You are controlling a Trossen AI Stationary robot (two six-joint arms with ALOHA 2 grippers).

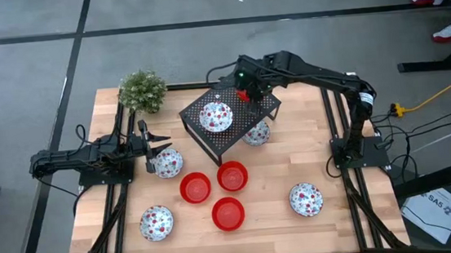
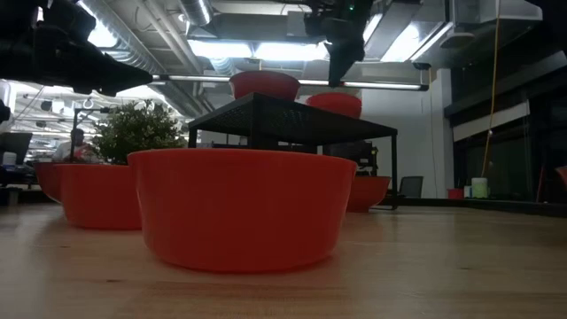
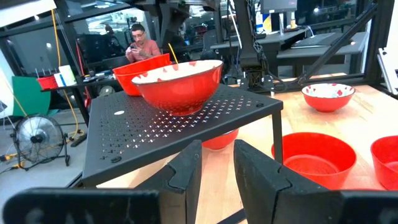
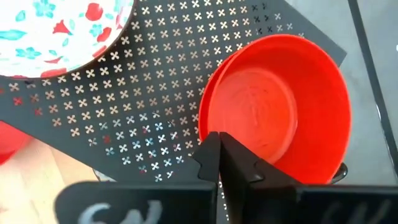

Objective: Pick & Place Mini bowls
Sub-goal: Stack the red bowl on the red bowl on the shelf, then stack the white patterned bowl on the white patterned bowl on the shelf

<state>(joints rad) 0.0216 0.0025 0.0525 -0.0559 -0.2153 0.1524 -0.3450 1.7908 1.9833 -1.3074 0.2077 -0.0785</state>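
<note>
rack (image 1: 228, 137) holds speckled bowl (image 1: 216, 116) beside red bowl (image 4: 283, 112), plant (image 1: 142, 90) nearby

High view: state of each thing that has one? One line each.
Right claw: shut on rack red bowl's rim.
Rack red bowl: upright on rack, gripped.
Rack printed bowl: upright on rack, free.
Rack: standing on table.
Left claw: open, empty.
Table red bowls: three, upright, free.
Table printed bowls: four, upright, one partly under rack.
</note>
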